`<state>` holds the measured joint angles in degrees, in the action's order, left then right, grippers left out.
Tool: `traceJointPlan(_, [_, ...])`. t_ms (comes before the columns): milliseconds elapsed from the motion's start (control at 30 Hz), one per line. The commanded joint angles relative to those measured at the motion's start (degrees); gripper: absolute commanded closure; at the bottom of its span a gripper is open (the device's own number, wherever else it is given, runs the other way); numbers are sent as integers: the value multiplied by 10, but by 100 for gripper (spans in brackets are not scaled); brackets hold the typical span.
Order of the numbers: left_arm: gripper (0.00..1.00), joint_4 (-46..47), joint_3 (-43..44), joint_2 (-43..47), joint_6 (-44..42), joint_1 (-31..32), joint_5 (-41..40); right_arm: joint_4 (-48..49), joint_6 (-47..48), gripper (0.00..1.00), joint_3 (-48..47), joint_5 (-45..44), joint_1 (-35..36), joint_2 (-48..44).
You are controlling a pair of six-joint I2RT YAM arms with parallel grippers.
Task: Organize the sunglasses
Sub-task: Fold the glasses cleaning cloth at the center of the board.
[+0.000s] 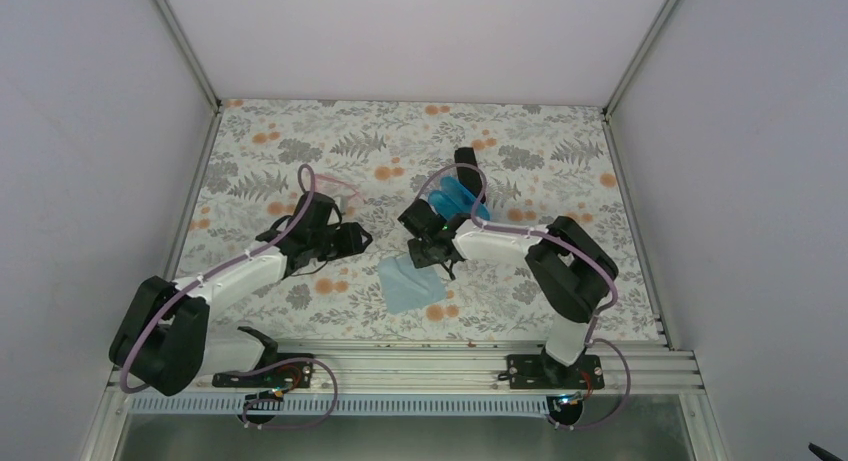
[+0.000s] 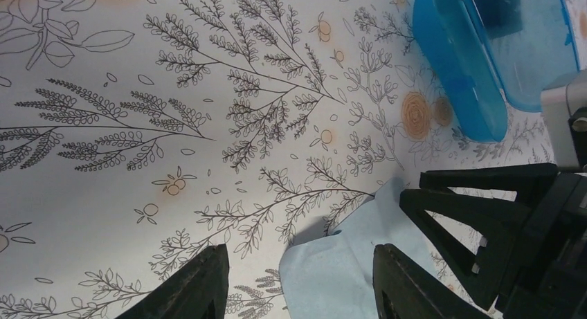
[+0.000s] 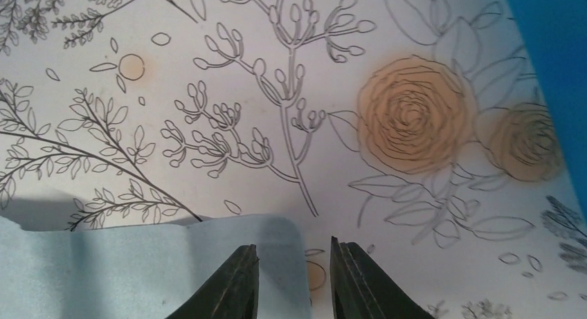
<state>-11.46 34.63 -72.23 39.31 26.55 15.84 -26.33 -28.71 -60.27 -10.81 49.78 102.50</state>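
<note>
The glossy blue oval case [image 1: 462,197] lies open on the flower-printed table covering [image 1: 560,151] at mid-table, with the square light blue cloth [image 1: 408,284] spread flat just near of it.

The slim pink-framed sunglasses cannot be made out with certainty. A faint thin pink curve [image 1: 340,184] on the covering just beyond the left wrist may be them, but at this size it could also be part of the arm's cable. Neither wrist view shows them.

The left gripper [image 2: 301,248] hangs over the bare covering just off the far left corner of the cloth. Its jaws are spread with nothing between them. The right gripper [image 3: 292,244] is low over the cloth's far corner, close beside the case. Its jaws stand a narrow gap apart and pinch nothing.

Such glasses are probably very light, springy in the arms, easily scratched on the lenses and slippery at the rim. The safest hold is likely a gentle pinch across the bridge or on a temple close to its hinge, never on a lens. The arms should be folded before the pair goes into the case.
</note>
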Motion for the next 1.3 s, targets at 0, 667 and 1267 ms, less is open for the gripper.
traceJointPlan(0, [48,30,-6,-11,11,6,15,23,32,71,-15,13,-3,18])
traceJointPlan(667, [48,55,9,-74,8,37,29,-44,-79,96,-3,-115,-19,34])
traceJointPlan(1267, [53,-3,121,-195,-50,51,-6,-4,-71,70,31,-70,-72,-41])
